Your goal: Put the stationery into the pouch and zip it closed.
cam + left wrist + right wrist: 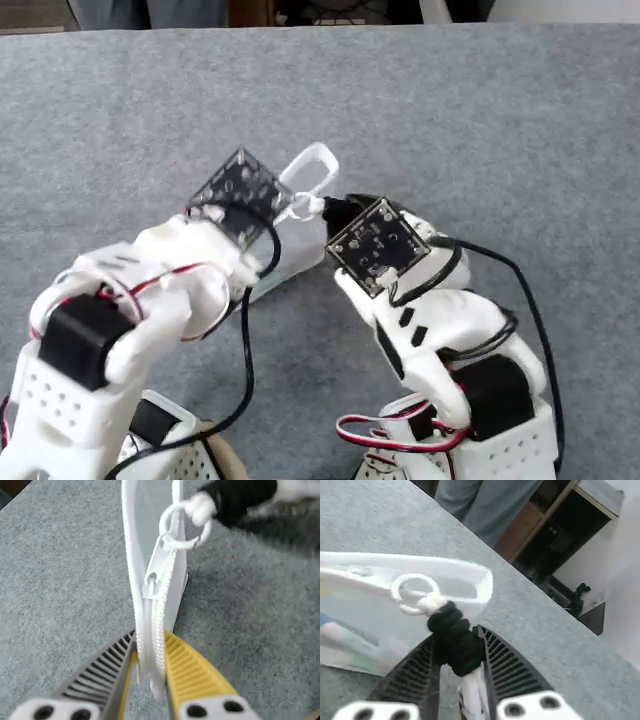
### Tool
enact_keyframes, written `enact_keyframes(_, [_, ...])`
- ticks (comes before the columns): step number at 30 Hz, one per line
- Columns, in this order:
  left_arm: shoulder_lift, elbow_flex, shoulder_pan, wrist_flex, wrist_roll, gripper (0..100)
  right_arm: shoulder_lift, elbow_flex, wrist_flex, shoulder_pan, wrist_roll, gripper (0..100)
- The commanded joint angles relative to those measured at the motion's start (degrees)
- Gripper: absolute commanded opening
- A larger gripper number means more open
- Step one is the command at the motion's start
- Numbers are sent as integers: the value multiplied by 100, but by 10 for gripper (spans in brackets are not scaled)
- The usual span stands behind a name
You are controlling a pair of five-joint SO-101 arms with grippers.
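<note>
A translucent white pouch [300, 180] lies on the grey cloth between my two arms. My left gripper [150, 647] is shut on the pouch's [150, 540] zipper edge, one finger on each side of the white teeth. The slider [151, 577] sits farther along that edge, with a white ring [180, 525] on it. A black cord [454, 639] with a white knot is tied to the ring [415, 592]. My right gripper [456, 637] is shut on this cord, right beside the pouch's corner [335, 212]. Blurred coloured stationery [350, 635] shows through the pouch wall.
Grey cloth [500, 120] covers the whole table, with free room on all sides of the pouch. The table's far edge [320, 25] runs along the back. Beyond it are wooden furniture [530, 525] and a person's trouser legs [480, 505]. Cables [245, 340] hang off both arms.
</note>
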Motion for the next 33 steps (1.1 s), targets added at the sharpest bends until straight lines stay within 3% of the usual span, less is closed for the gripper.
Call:
enact_keyframes(1, [-457, 13, -66, 422, -360, 27, -48, -295, 26, 695, 202, 12])
enact_keyframes(7, [-923, 48, -558, 448, -510, 27, -40, -286, 273, 1143, 396, 12])
enact_keyframes(10, [-923, 48, -391, 299, -360, 27, -66, -303, 484, 721, 387, 14])
enact_keyframes(13, [-923, 84, -374, -281, 316, 27, -66, -418, 1178, -149, 378, 31])
enact_keyframes(16, [-826, 119, -330, -774, 712, 27, -136, -760, 1873, -985, -387, 146])
enact_keyframes(19, [-396, 154, -347, -1011, 985, 27, -286, -1095, 2084, -1380, -1125, 237])
enact_keyframes(27, [185, 92, -75, -1055, 1257, 27, -778, -1147, 1732, -1495, -2286, 219])
enact_keyframes(30, [229, -48, -92, -1099, 1266, 27, -919, -1042, 2171, -1503, -2295, 220])
enact_keyframes(33, [229, -40, -40, -1064, 1275, 27, -1015, -655, 1899, -1662, -2312, 220])
